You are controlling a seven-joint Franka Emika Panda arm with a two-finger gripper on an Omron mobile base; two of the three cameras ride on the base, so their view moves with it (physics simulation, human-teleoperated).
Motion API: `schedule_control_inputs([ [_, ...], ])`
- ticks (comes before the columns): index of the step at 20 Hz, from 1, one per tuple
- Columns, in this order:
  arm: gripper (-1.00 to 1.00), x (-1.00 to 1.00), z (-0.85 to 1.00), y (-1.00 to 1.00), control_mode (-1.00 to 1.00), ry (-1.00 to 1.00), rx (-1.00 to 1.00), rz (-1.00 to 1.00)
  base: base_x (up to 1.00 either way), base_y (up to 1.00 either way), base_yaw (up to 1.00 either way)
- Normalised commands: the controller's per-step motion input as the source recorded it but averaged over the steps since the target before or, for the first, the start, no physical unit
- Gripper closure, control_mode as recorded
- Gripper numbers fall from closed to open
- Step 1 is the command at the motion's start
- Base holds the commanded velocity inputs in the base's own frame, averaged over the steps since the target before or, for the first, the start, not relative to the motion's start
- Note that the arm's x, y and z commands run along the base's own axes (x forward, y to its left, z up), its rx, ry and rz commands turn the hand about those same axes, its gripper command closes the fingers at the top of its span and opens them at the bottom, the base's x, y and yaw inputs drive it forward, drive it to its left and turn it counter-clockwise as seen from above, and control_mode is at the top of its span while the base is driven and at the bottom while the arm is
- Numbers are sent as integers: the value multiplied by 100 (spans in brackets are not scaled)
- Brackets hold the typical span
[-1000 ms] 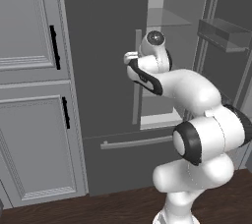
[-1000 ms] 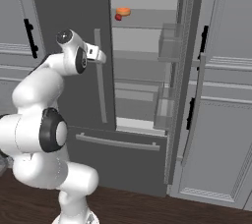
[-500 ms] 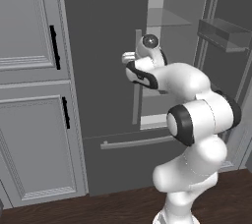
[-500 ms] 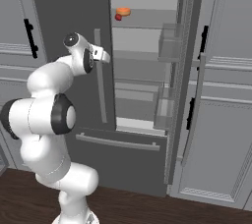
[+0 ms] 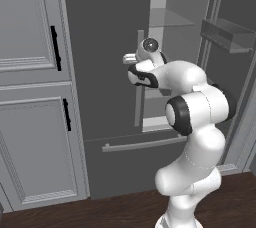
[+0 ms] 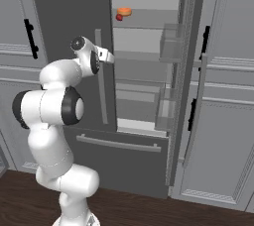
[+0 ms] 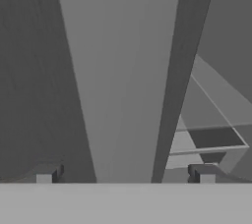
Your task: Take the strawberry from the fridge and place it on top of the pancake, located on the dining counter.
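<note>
— Looking up and beyond your gripper, you'll find the strawberry on the fridge shelf.
— Why are the jaws wide apart?
— They're empty, straddling the left door handle, likely to widen the opening.

The fridge is dark grey outside and pale grey within, with grey bar handles. On its top shelf lie a dark-red strawberry and an orange disc. The cabinets are light grey with black handles; the floor is dark brown wood.
</note>
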Motion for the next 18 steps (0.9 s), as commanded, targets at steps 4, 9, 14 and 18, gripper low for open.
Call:
schedule_control_inputs([
  [4,-100,31,-8,0,-100,-11,0,0,0,0,0],
  [9,-100,20,-1,0,-100,-5,0,0,0,0,0],
  [14,100,9,0,0,-100,0,0,0,0,0,0],
  [18,100,-8,1,0,-100,0,0,0,0,0,0],
])
